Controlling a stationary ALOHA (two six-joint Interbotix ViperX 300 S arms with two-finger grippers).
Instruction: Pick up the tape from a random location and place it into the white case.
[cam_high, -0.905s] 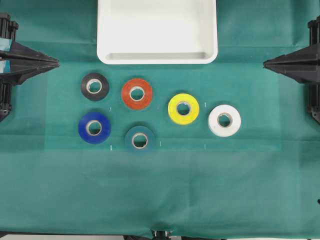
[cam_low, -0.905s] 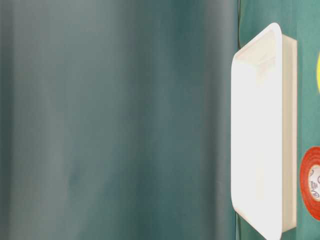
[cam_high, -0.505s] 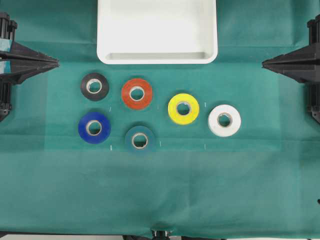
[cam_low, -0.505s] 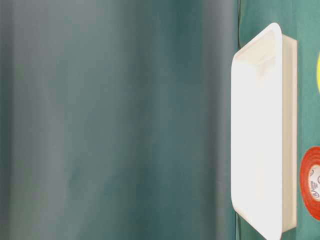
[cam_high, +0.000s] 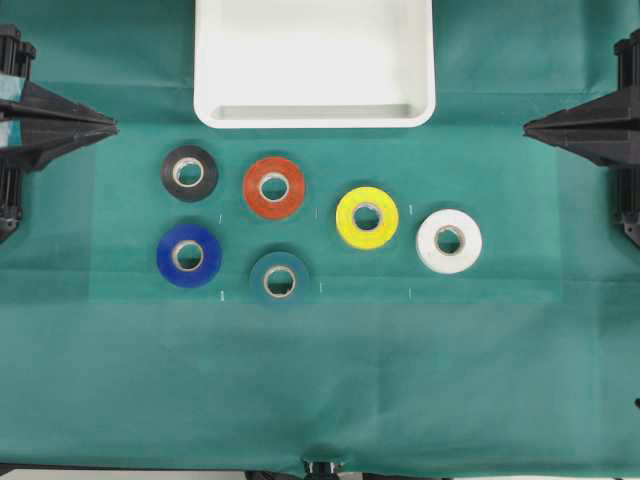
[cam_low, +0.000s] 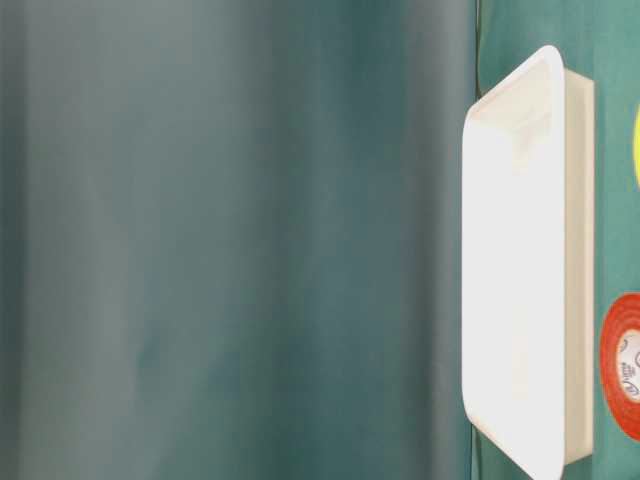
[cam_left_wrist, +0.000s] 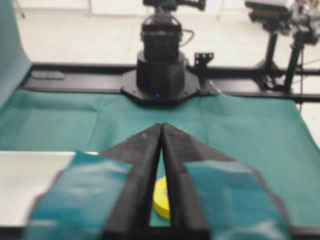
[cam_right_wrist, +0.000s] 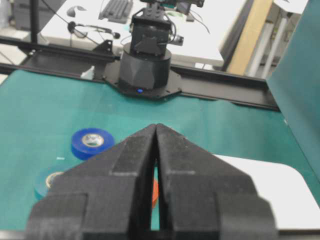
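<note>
In the overhead view the near third of the green cloth (cam_high: 320, 390) carries nothing. Further away lie six rolls. In the nearer row, from left to right, are the blue roll (cam_high: 189, 255), the dark teal roll (cam_high: 279, 279) and the white roll (cam_high: 449, 241). A little further are the tape (cam_high: 190, 173), black with a pale core, then the red roll (cam_high: 274, 187) and the yellow roll (cam_high: 367, 217). The tape lies flat at the far left of the group, just beyond the blue roll and apart from it. The white case (cam_high: 315, 118) stands at the far edge and has nothing in it; its near rim is close to the tape.

The left gripper (cam_high: 112, 127) waits at the left edge and the right gripper (cam_high: 528, 127) at the right edge, both well apart from the rolls. In each wrist view the two fingers nearly meet at the tips, so both hands are narrow and hold nothing.

I think the main danger is to choose the wrong roll: the dark teal roll almost blends with the cloth, and the blue and red rolls are neighbours of the tape, so a wide grip may push one of them. The fingers must also spread before they go down, otherwise they would press on top of the roll.

Compared with the earlier frames, nothing has visibly moved; the rolls, the case and both grippers are in the same places.
</note>
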